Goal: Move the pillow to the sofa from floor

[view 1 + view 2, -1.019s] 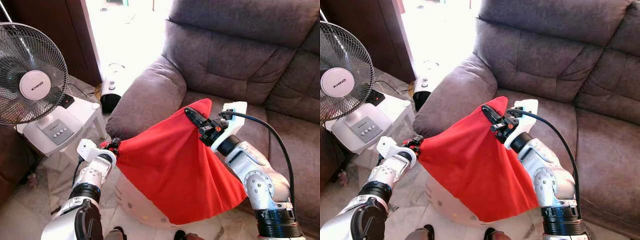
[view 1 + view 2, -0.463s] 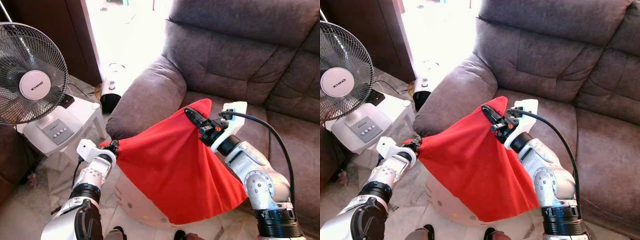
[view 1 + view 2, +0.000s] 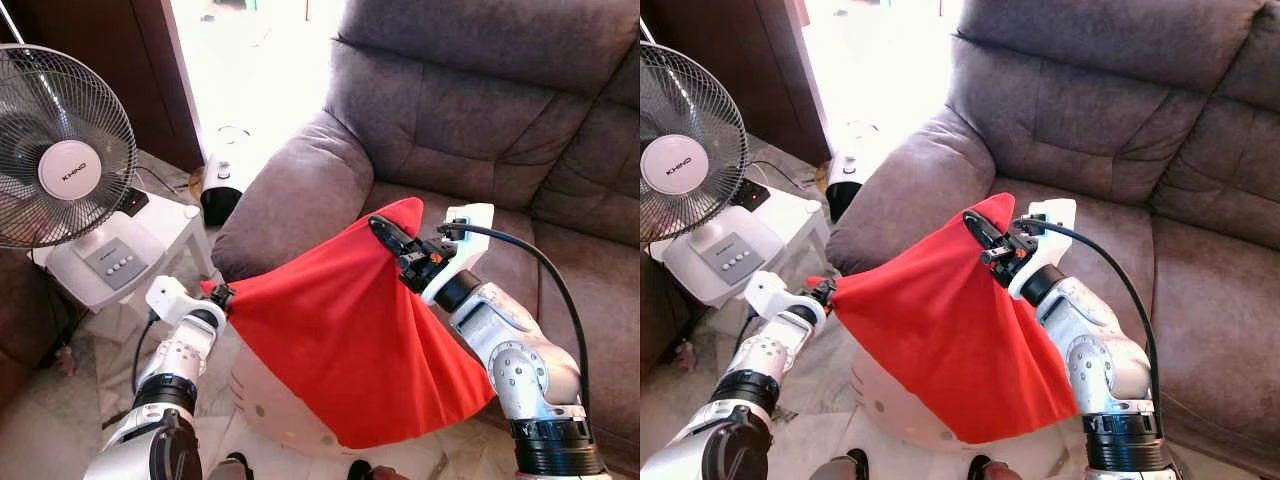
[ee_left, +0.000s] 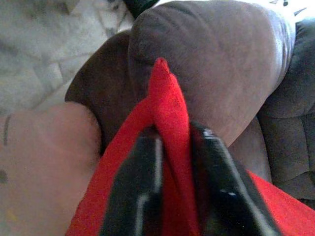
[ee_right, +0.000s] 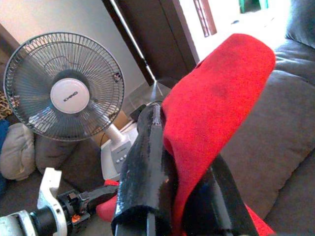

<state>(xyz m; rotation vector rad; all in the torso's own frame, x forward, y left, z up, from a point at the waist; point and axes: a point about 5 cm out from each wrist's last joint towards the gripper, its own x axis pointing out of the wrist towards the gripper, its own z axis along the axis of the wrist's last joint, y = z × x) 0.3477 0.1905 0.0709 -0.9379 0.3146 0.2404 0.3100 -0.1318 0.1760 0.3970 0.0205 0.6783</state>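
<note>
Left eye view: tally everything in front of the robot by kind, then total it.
Red pillow: 1
Sofa: 1
Fan: 1
White side table: 1
Pincers, left and right, both shut on the pillow: 2
Total: 6

Two silver metal arms with dark ribbed bands at the joints and round black caps at the lower segments. Each wrist carries a white plastic block with small orange-red details beside it. The left gripper [image 3: 222,293] and right gripper [image 3: 383,230] have long glossy black fingers [image 5: 142,162]. A thick black cable loops from the right wrist down along the forearm.
</note>
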